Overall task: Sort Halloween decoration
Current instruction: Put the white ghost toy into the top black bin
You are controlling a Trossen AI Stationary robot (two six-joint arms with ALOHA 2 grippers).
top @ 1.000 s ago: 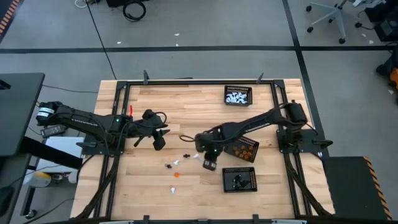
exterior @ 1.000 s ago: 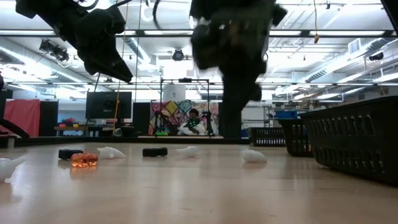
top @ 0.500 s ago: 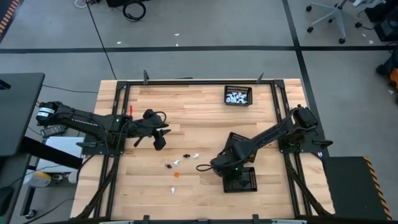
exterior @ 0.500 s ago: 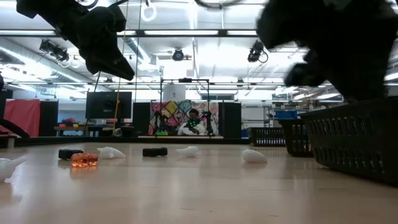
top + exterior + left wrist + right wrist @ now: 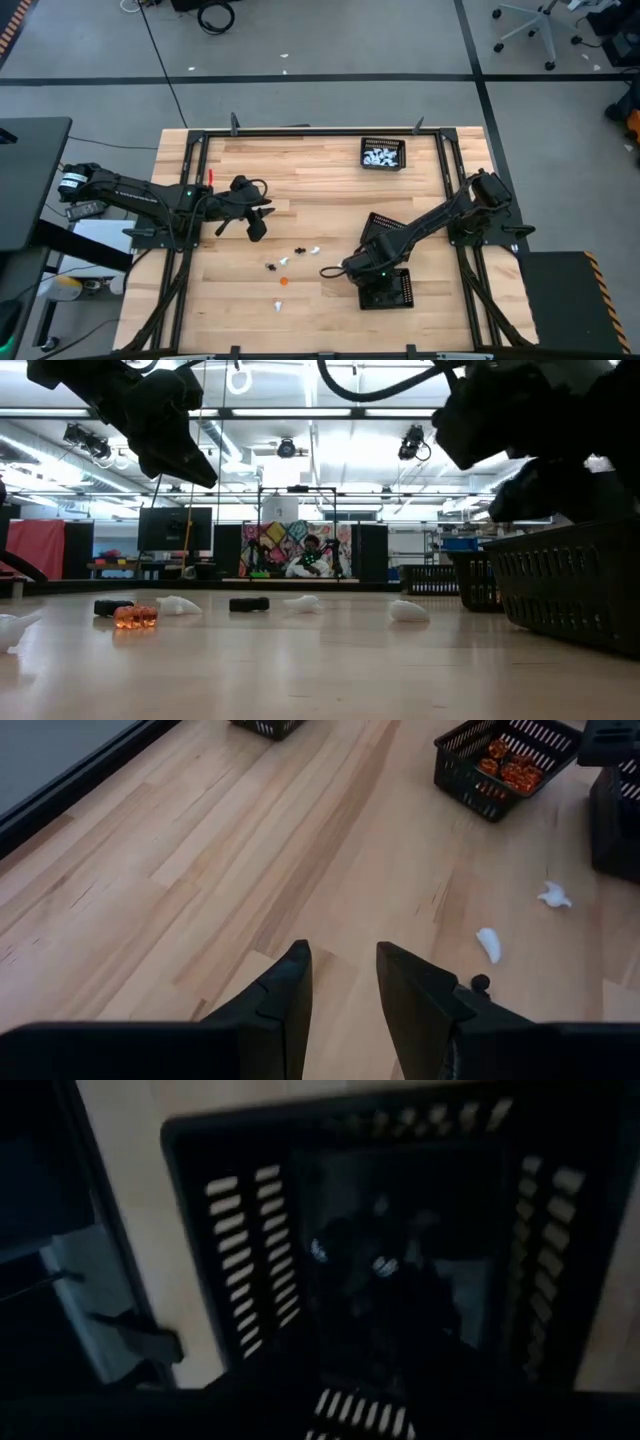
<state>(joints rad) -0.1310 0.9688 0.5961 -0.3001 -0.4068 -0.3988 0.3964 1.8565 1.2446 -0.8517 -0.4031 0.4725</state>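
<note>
This is a robotics lab or workshop hall: a wooden counter (image 5: pixel 330 190) framed by black rails stands on a grey floor marked with dark tape lines (image 5: pixel 300 77). An office chair (image 5: pixel 530 30) waits at the edge, and the low view shows a high ceiling with strip lights (image 5: pixel 300 412), monitors (image 5: pixel 175 528) and equipment racks

Your right tool (image 5: pixel 368 281) has swung away from the loose figures (image 5: pixel 300 249) at mid-table and now hangs over the near black tray (image 5: pixel 398 296). Its fingers have parted since a second ago.
</note>
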